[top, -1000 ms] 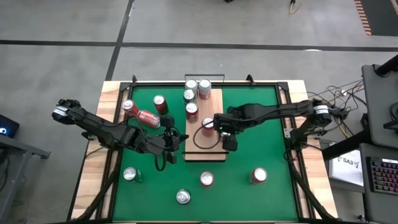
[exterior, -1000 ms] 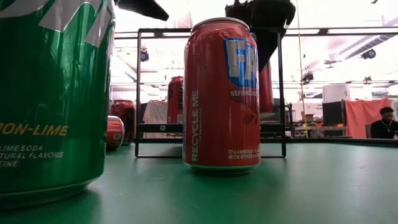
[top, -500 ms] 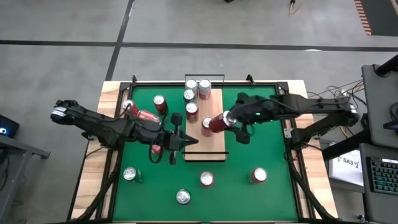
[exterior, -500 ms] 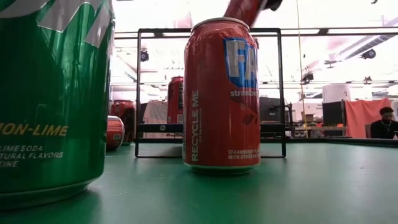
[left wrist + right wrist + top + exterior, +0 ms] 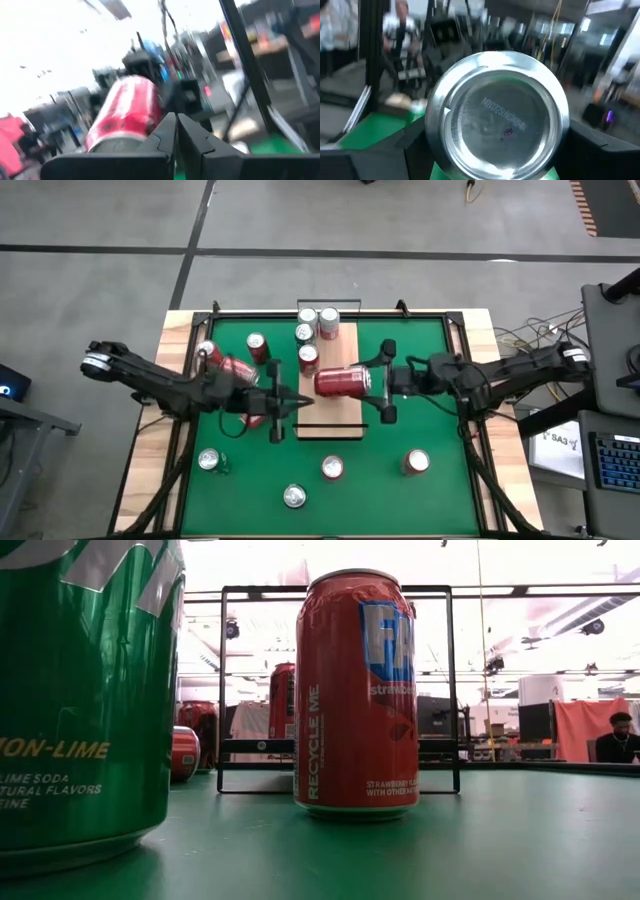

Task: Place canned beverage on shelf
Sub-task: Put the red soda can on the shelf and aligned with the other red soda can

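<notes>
In the high view my right gripper (image 5: 356, 382) holds a red can (image 5: 335, 382) lying level above the middle of the shelf (image 5: 330, 426), a pale board on the green mat. In the right wrist view the can's silver end (image 5: 497, 117), with a printed code, faces the camera. My left gripper (image 5: 298, 402) hovers shut at the shelf's left edge, pointing toward the can and touching nothing. Its wrist view shows its shut fingers (image 5: 176, 131) and the held can (image 5: 127, 112) beyond. Three more cans (image 5: 316, 322) stand at the shelf's far end and one (image 5: 309, 358) near its middle. My right gripper pinches the can's side wall (image 5: 431, 142) between its two fingers (image 5: 407, 147), on opposite sides, near the silver end. The fingers come level from the table's right side and lie along the can. The can lies level, lifted clear of the shelf, its silver end toward the wrist.
Loose cans stand on the mat: two at the far left (image 5: 258, 345), one lying on its side (image 5: 235, 368), and several near the front edge (image 5: 332, 468). In the low view a green can (image 5: 80, 690) and a red can (image 5: 355, 690) stand before the shelf's black rail (image 5: 222, 690).
My right gripper has lifted the red can off the shelf and tipped from pointing down to level. The can has turned from upright to lying level. My left gripper has tipped up to level, still shut.
</notes>
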`<action>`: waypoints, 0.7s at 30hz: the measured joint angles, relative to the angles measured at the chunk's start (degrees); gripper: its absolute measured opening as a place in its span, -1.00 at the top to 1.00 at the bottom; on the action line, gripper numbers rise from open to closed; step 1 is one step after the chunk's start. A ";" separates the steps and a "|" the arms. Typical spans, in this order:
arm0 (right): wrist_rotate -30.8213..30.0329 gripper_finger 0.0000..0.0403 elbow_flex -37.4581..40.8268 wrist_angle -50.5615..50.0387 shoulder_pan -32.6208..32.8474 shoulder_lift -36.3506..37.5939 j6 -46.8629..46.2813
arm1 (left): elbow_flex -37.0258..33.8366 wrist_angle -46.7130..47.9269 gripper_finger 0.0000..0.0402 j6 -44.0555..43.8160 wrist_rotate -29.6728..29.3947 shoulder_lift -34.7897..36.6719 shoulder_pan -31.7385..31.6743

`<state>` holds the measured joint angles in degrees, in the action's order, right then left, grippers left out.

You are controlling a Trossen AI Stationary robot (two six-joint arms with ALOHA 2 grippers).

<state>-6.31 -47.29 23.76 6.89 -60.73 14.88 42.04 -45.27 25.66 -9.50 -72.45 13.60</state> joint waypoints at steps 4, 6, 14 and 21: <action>0.29 -0.45 2.71 13.56 0.74 -3.30 5.06 | -3.93 -12.75 1.00 -0.67 -0.42 -0.93 -0.22; 0.36 -0.45 2.73 17.06 1.14 -5.19 7.56 | -4.37 -15.61 1.00 -0.80 -0.47 -1.29 -0.33; 2.62 -0.45 2.71 27.76 1.13 -10.37 10.77 | -3.89 -16.21 0.87 1.07 -0.10 -0.49 -0.32; 4.07 -0.45 2.69 30.50 1.47 -10.23 10.90 | -5.54 -15.19 0.50 1.29 -1.55 2.31 -0.41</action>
<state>-2.23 -44.60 54.25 8.36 -70.96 25.78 36.49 -60.46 26.95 -11.04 -70.14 13.19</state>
